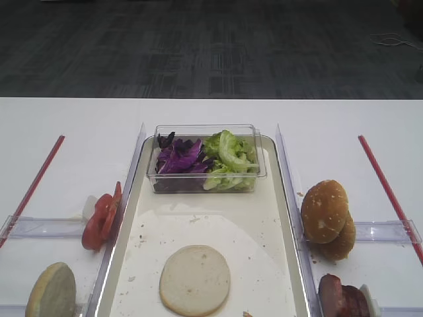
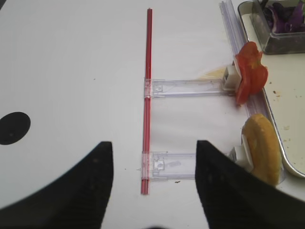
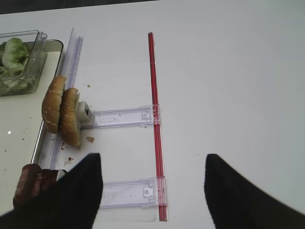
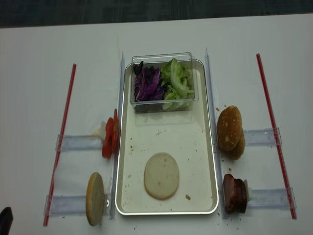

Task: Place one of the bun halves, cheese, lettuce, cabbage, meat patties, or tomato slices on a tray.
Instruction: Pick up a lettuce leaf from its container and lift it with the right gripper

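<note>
A: Exterior high view first. White table across the lower part, dark grey carpet behind. Cream tray in the middle, silvery rim, crumbs on the liner. Flat pale bun half lying cut side up near the tray's front. Clear tub at the far end, purple cabbage on the left of it, green lettuce on the right.

B: And beside the tray?

A: Tomato slices standing on edge left of the rim, another bun half nearer. Right side: seeded bun tops, then meat patties at the front. Red strips at the outer edges.

B: Right wrist view?

A: Right gripper high over bare white table, dark fingers spread wide apart, nothing between them. Clear holders crossing to a red strip, seeded buns upright against the tray edge, patties at the lower left.

B: Left wrist?

A: Left gripper likewise with jaws apart, empty, above a clear holder. Round dark mark on the table at the left. Tomato and bun half at the tray's edge.

B: Realsense overhead?

A: Same layout from above: tray centred, tub at the far end, bun half on the liner, white surface all around.
</note>
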Robot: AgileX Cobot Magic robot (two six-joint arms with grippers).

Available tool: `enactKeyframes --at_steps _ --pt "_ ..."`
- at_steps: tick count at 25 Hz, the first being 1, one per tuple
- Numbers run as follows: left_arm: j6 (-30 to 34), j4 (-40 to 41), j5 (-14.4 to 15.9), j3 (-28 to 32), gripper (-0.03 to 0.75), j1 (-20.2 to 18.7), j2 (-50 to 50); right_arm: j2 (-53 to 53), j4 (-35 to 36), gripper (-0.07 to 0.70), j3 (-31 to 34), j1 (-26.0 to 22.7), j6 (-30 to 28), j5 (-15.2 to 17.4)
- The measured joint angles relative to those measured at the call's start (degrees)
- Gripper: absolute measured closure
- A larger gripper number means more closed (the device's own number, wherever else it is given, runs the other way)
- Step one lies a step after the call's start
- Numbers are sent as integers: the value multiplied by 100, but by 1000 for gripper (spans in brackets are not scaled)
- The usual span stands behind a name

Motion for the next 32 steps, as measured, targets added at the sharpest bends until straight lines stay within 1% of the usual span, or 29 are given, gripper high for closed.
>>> enactKeyframes --at_steps 24,32 --pt "0 0 0 0 323 0 0 12 23 163 0 0 -172 0" --pt "-10 0 0 0 323 0 0 483 147 163 0 0 -316 0"
